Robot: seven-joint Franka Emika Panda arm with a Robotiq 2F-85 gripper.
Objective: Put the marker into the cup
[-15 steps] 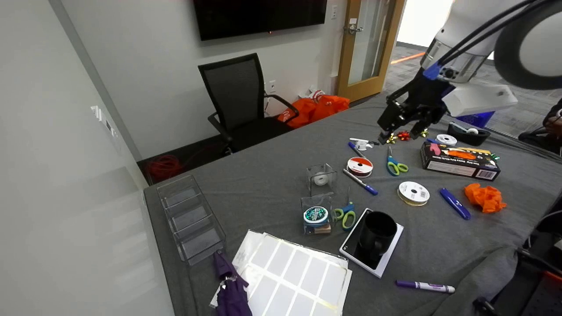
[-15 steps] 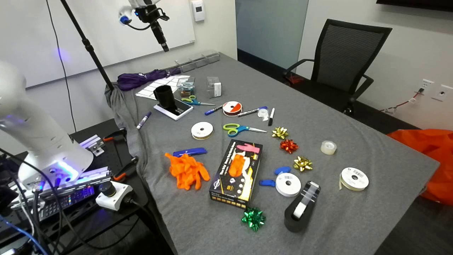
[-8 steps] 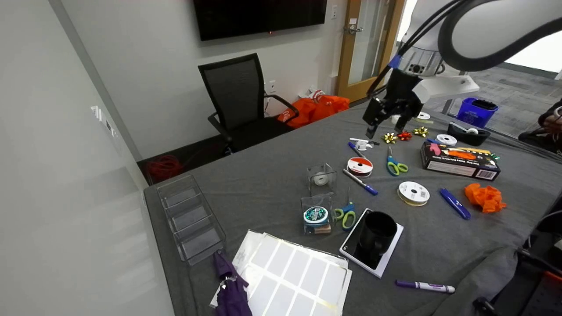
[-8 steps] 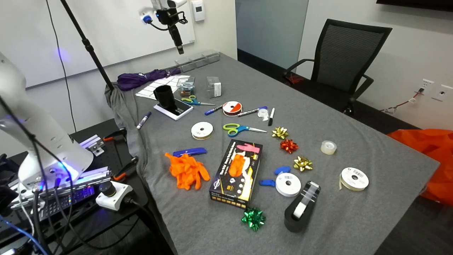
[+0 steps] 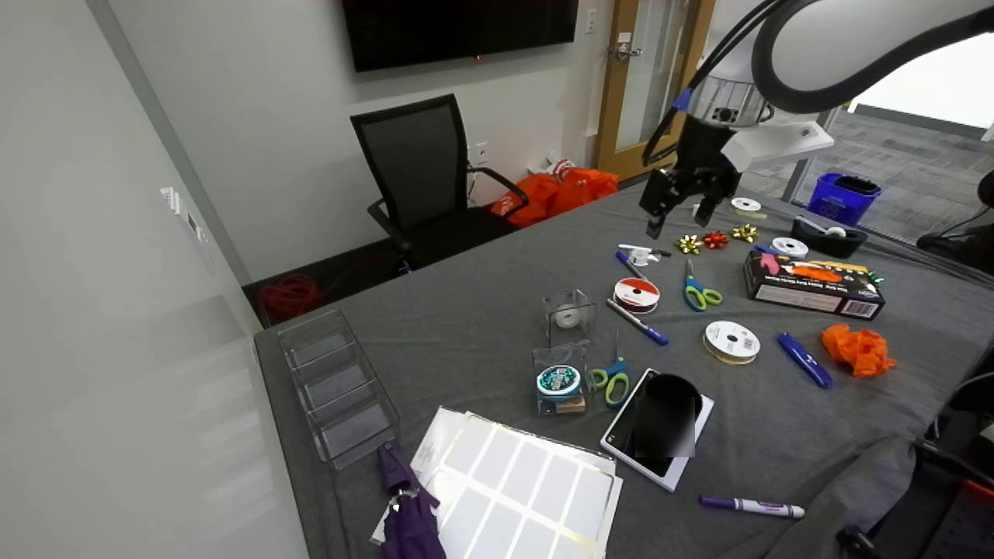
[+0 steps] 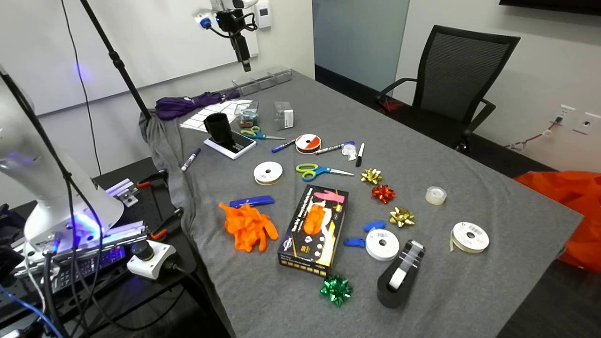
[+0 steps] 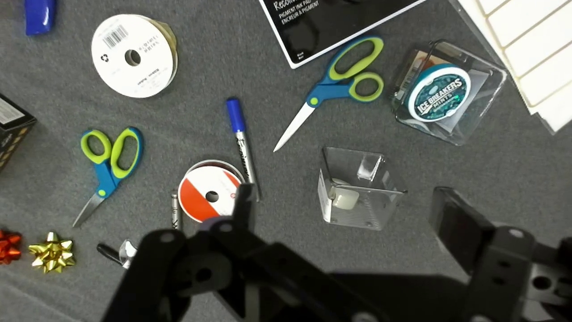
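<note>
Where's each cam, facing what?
An exterior view: high by purple umbrella, facing chair and TV; arm and jaws upper right.
An exterior view: high by tape dispenser, facing chair and whiteboard; robot base left, jaws top.
Wrist view: arm-mounted, facing down at table; open jaws along bottom.
Both exterior views share chair and table.

The cup (image 6: 218, 126) is a black mug, upright with its mouth up, standing on a flat pad (image 6: 243, 142) with a black top and white edge; in an exterior view its lower part merges with that dark top. A purple-and-white marker (image 5: 752, 507) lies flat on the grey surface (image 5: 458, 326), near the pad. A blue-capped marker (image 7: 244, 150) with a silver barrel lies just beside a red-and-white spool (image 7: 217, 183); a second blue-capped marker (image 6: 335, 148) lies on the spool's other side, and a black-and-white marker (image 6: 360, 154) near that. Which marker the task means cannot be told.
</note>
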